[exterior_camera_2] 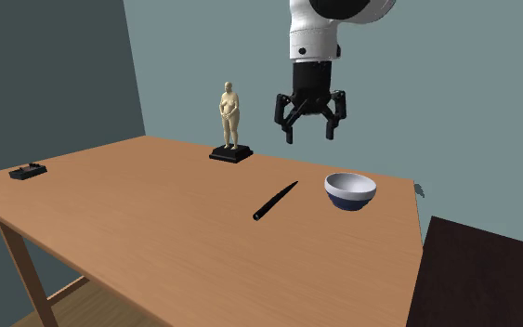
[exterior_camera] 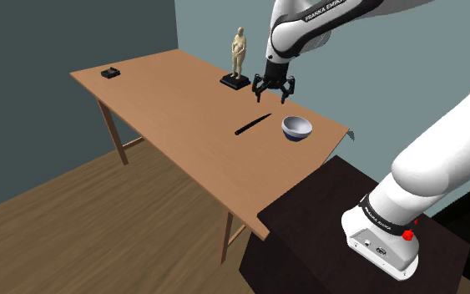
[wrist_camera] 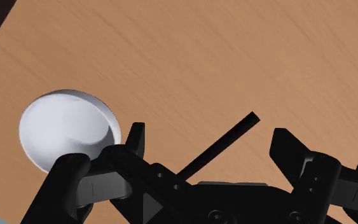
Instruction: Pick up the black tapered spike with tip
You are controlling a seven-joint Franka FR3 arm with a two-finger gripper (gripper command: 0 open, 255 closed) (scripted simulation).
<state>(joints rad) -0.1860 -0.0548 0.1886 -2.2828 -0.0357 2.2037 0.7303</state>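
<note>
Presently, the dark stand was the nearest item, on the camera's side of the white bowl. The bowl stood upright on the wooden table near the table's corner.

The black tapered spike lay flat on the table just beside the bowl, to the bowl's left in the shoulder view. It touched neither the bowl nor anything else.

The gripper hung in the air above the spike, to one side of the bowl, fingers pointing down. Its fingers stood wide apart and had hold of nothing. In the wrist view the spike ran across the gap between them, with the table well below and no contact made.

A pale figurine on a black base stood upright farther off than the bowl. A small black object sat well apart from the bowl, at the table's far end.

Assessment: the approach appeared largely made. The descent, the closing of the fingers on the spike and the lift all remained to be done.
</note>
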